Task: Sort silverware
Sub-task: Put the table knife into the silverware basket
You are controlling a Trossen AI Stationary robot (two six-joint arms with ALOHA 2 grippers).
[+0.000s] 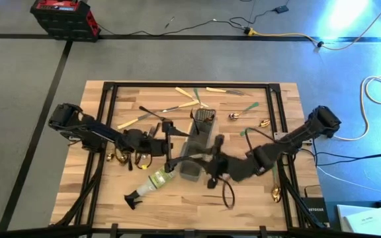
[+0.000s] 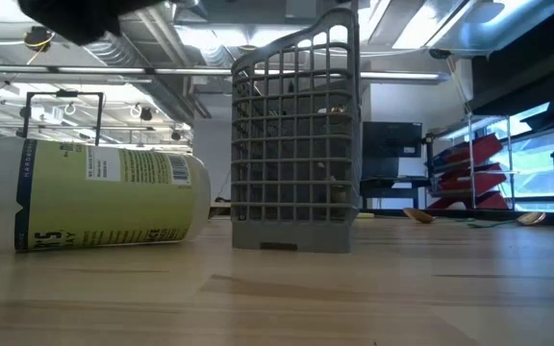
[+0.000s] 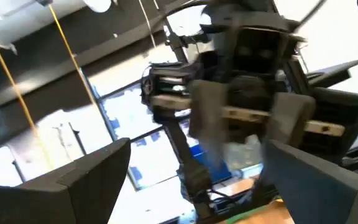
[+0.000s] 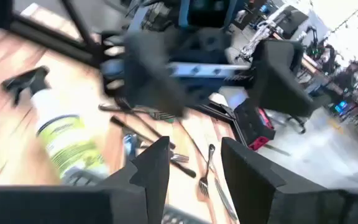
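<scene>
The silverware lies scattered on the wooden table: cream-handled pieces (image 1: 184, 104) and a green-handled one (image 1: 250, 106) at the far side, gold spoons (image 1: 264, 123) at the right, dark pieces (image 4: 148, 130) near the left arm. The grey mesh caddy (image 1: 197, 149) stands upright mid-table, with gold pieces in its far end (image 1: 205, 118). My left gripper (image 1: 170, 144) hovers open just left of the caddy, with nothing between its fingers (image 3: 92, 174). My right gripper (image 1: 210, 162) hovers over the caddy's near right side and faces the left one. Its fingers (image 4: 154, 168) stand apart, with nothing plainly between them.
A clear spray bottle (image 1: 154, 180) with a green label lies on its side near the caddy's near left corner. A black frame (image 1: 111, 86) runs around the table. One gold spoon (image 1: 276, 194) lies near the right front. Bare wood shows at the near right.
</scene>
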